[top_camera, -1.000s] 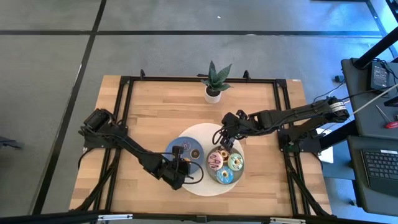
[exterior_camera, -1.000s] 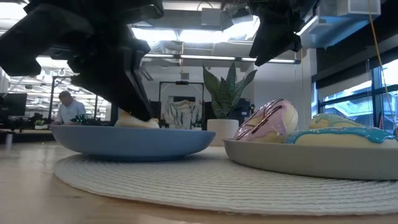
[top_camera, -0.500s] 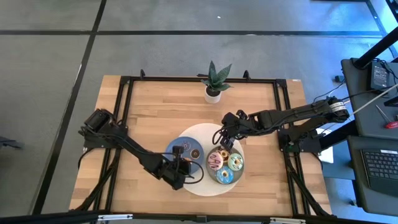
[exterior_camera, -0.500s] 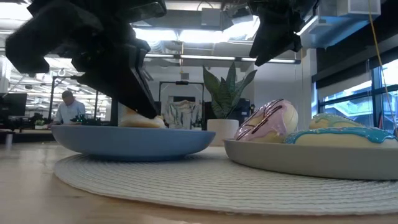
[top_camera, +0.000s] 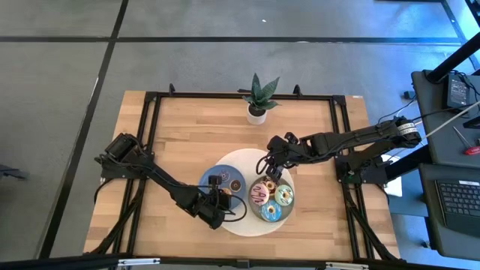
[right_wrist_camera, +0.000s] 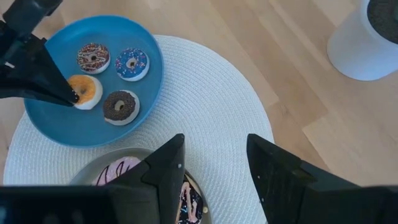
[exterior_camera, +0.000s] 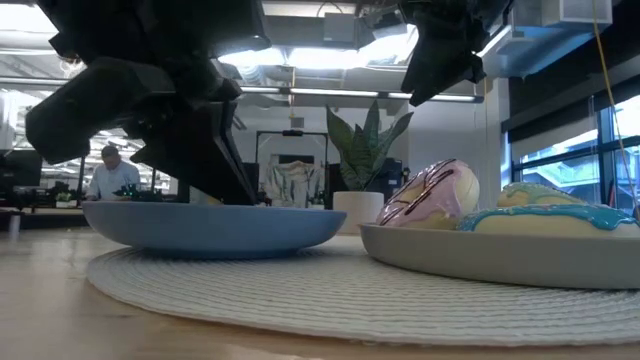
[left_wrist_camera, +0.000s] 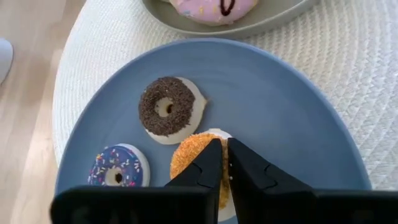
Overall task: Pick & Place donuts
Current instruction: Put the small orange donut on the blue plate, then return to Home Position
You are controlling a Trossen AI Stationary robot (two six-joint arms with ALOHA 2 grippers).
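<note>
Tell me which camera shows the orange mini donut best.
The left wrist view: the orange donut sits low in the frame on the blue plate, partly behind the left gripper. The right wrist view shows it whole but small; the high and low views hide it.

Four mini donuts (right_wrist_camera: 102, 78) on left plate (right_wrist_camera: 143, 93), beside right plate (top_camera: 288, 207).

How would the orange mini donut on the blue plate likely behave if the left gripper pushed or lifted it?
The orange mini donut looks like a rigid toy ring, so probably stiff and light. Lying flat on the smooth blue plate, it would likely slide rather than roll. The left gripper is shut at its hole, so a lift may slip.
</note>
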